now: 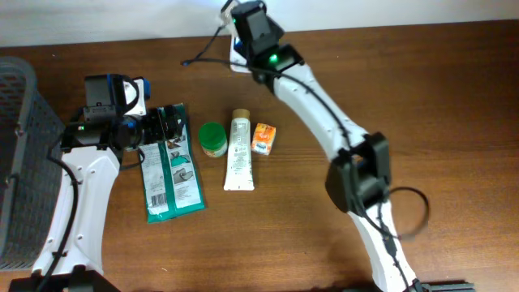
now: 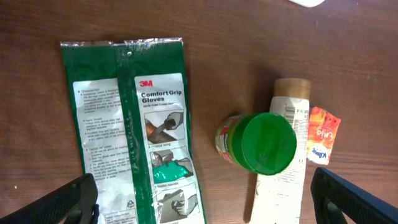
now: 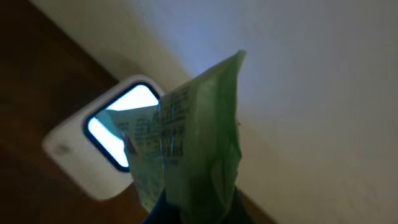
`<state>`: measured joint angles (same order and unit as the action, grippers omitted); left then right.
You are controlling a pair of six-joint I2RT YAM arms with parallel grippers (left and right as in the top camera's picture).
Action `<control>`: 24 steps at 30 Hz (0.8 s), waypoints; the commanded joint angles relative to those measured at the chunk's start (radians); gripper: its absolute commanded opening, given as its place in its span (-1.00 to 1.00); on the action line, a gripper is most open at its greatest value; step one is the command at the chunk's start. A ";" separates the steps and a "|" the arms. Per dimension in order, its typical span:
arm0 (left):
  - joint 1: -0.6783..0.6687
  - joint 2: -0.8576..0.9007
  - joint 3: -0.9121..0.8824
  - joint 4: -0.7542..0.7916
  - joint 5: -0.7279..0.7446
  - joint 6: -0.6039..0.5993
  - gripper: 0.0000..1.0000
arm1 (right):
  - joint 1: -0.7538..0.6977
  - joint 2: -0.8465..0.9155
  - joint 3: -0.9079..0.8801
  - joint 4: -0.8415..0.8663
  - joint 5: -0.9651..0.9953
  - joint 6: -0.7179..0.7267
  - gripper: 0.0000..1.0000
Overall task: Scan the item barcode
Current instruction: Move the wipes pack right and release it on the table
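My right gripper (image 3: pixel 196 205) is shut on a green packet (image 3: pixel 199 124), which stands upright out of the jaws with its printed side turned toward the white scanner (image 3: pixel 93 155). The scanner's lit window (image 3: pixel 121 121) shows just behind the packet's left edge. Seen from overhead, the right gripper (image 1: pixel 246 28) is at the table's back edge over the scanner (image 1: pixel 238 61), and the packet is hidden under it. My left gripper (image 2: pixel 205 202) hangs open above a green 3M gloves pack (image 2: pixel 130 124), its fingers wide apart and holding nothing.
A green-lidded jar (image 1: pixel 212 138), a white tube (image 1: pixel 239 152) and a small orange packet (image 1: pixel 263 138) lie in a row mid-table, right of the gloves pack (image 1: pixel 170 166). A grey mesh basket (image 1: pixel 20 162) stands at the left edge. A cable runs along my right arm.
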<state>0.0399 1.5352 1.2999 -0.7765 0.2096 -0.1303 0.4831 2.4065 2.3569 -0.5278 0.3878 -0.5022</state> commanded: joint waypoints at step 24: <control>0.000 -0.004 0.008 0.001 0.004 0.016 0.99 | -0.771 -0.112 0.008 -1.017 -0.605 0.732 -0.91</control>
<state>0.0399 1.5352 1.2999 -0.7769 0.2100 -0.1303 -0.2527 2.2250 2.3577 -1.5253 -0.1944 0.2001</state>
